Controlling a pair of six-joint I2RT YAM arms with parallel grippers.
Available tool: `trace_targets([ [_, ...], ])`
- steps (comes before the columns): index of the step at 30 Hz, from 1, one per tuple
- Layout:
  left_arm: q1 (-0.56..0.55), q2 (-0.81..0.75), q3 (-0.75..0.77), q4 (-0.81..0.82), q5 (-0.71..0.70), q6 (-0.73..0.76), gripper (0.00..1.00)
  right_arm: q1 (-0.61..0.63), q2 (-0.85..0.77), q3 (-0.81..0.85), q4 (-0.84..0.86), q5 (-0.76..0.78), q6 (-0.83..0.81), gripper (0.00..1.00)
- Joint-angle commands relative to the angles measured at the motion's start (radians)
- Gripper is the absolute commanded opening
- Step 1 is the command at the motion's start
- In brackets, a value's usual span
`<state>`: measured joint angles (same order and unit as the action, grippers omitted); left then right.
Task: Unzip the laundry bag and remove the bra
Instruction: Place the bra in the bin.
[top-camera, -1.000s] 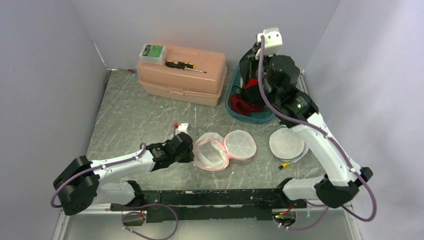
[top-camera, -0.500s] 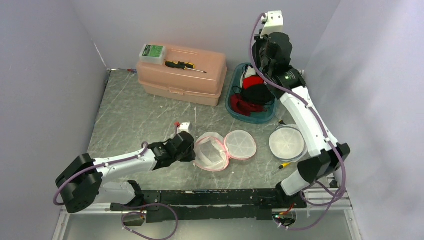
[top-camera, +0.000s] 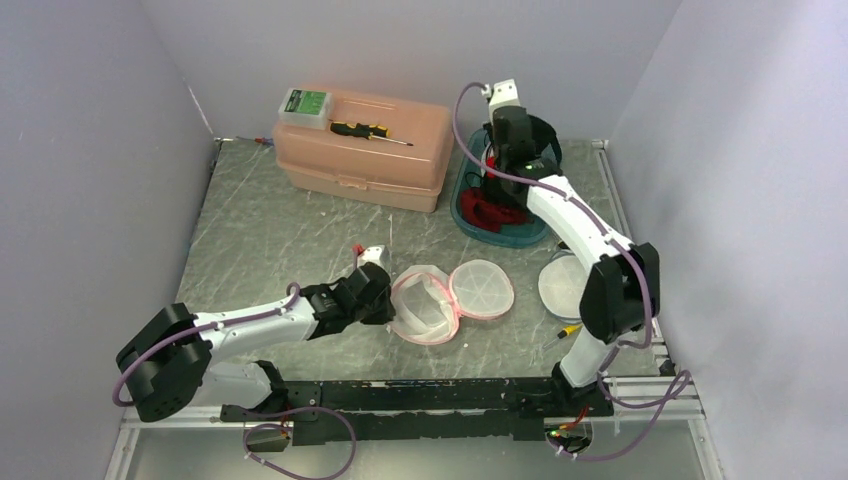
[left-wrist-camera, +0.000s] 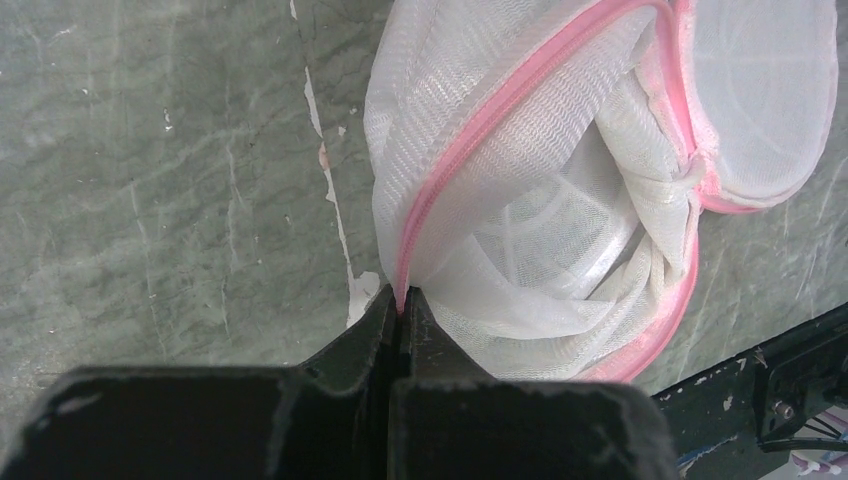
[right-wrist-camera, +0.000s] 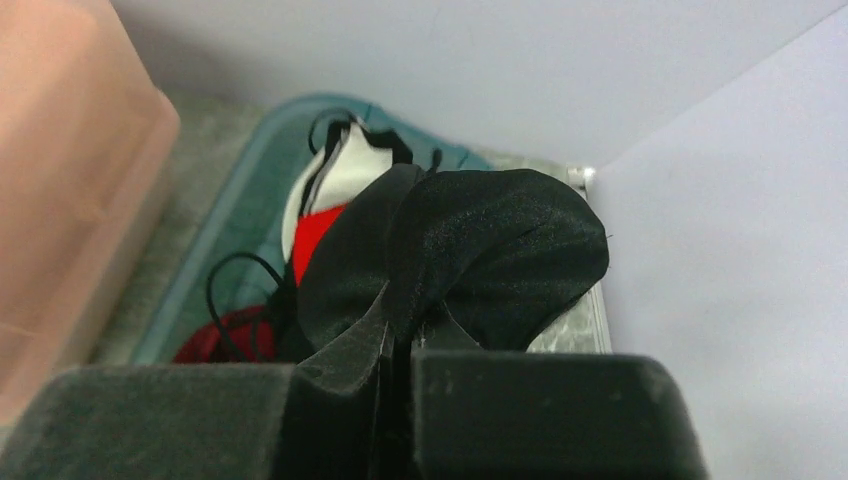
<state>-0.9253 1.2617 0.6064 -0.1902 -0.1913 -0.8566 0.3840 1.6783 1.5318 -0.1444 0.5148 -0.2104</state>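
Left hand (left-wrist-camera: 402, 300) pinches the one laundry bag (left-wrist-camera: 560, 200); right hand (right-wrist-camera: 400, 335) grips one black bra (right-wrist-camera: 500, 250).

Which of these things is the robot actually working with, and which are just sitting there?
In the job: laundry bag, its pink zip edge pinched by the left gripper; black bra, held by the right gripper; teal bin below it, likely the drop spot.
Just lying about: pink toolbox; screwdriver and green-labelled box on it; second white mesh bag.

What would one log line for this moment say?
left gripper: shut on bag rim | right gripper: shut on bra, at bin | bag: unzipped, open
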Motion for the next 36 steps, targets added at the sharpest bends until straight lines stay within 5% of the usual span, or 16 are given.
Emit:
trace_targets([
  [1,0.001,-0.008,-0.014,0.041,0.018,-0.017,0.03,-0.004,0.050,-0.048,0.059,0.086,-0.017,0.00],
  [16,0.000,-0.017,-0.043,0.058,0.023,-0.033,0.03,0.004,0.214,-0.024,-0.056,0.054,0.100,0.00],
  [24,0.000,0.002,-0.038,0.066,0.033,-0.031,0.03,0.010,0.192,-0.012,-0.105,-0.079,0.172,0.51],
  [29,0.001,0.016,-0.023,0.070,0.046,-0.024,0.03,0.031,0.133,0.019,-0.164,-0.117,0.208,0.69],
  [32,0.000,0.017,-0.014,0.067,0.051,-0.018,0.03,0.039,0.065,0.026,-0.201,-0.158,0.265,0.92],
  [36,0.001,0.008,-0.007,0.057,0.060,-0.010,0.03,0.026,-0.061,-0.010,-0.208,-0.252,0.329,0.94],
])
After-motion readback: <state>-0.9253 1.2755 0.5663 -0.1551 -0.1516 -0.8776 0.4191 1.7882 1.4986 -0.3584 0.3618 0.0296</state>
